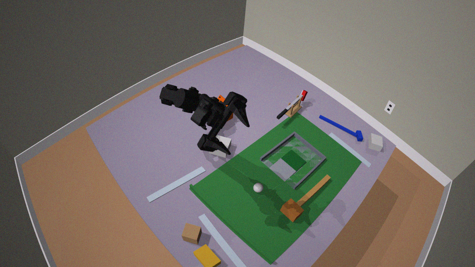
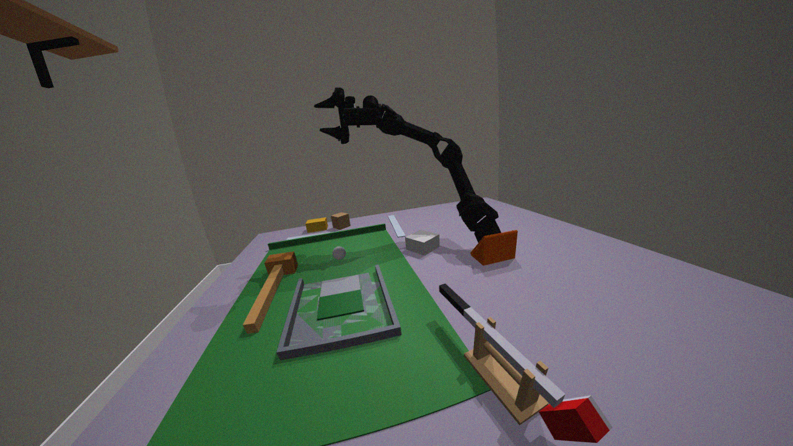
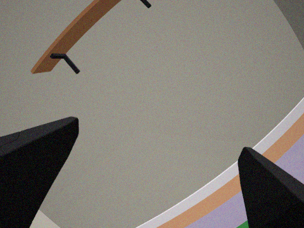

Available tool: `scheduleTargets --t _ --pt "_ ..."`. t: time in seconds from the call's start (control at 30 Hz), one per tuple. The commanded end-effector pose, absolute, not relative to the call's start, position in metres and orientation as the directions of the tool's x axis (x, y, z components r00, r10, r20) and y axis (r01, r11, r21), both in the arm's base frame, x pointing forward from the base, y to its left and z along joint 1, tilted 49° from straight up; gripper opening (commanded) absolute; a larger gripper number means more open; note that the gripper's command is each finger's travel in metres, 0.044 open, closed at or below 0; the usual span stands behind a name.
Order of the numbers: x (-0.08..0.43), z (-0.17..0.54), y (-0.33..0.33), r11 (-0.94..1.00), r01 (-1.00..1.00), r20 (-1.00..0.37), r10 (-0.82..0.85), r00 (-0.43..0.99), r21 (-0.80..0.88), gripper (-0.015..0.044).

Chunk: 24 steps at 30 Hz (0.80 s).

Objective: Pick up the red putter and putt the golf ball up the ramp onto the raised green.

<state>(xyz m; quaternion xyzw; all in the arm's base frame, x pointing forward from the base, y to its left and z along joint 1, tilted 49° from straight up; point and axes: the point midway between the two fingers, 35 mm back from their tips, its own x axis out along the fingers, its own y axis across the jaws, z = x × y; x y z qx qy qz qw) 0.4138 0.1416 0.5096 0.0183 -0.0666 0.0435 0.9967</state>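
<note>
High above the table, the gripper (image 2: 332, 118) hangs with jaws wide, holding nothing. Red putter (image 2: 512, 363) lies untouched on its stand at near right; golf ball (image 2: 338, 253) rests on the far mat. Every step remains.

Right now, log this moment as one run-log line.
end effector: open, empty, high above mat | red putter: on wooden stand | golf ball: on green mat, below ramp | phase: pre-grasp

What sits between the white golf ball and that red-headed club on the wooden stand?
The grey-walled frame holding the ramp and raised green, seen best from the top view, lies between the ball and the putter.
</note>
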Motion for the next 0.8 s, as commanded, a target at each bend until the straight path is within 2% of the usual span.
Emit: scheduleTargets --t 0.0,0.4,0.77 --pt "0.436 0.45 0.178 0.986 -0.149 -0.029 0.147 0.989 -0.079 0.044" --pt "0.445 0.266 0.268 0.839 -0.42 -0.493 0.218 0.842 -0.346 0.044" --pt "0.386 0.09 0.313 0.501 -0.751 -0.835 0.093 0.542 -0.431 0.044"
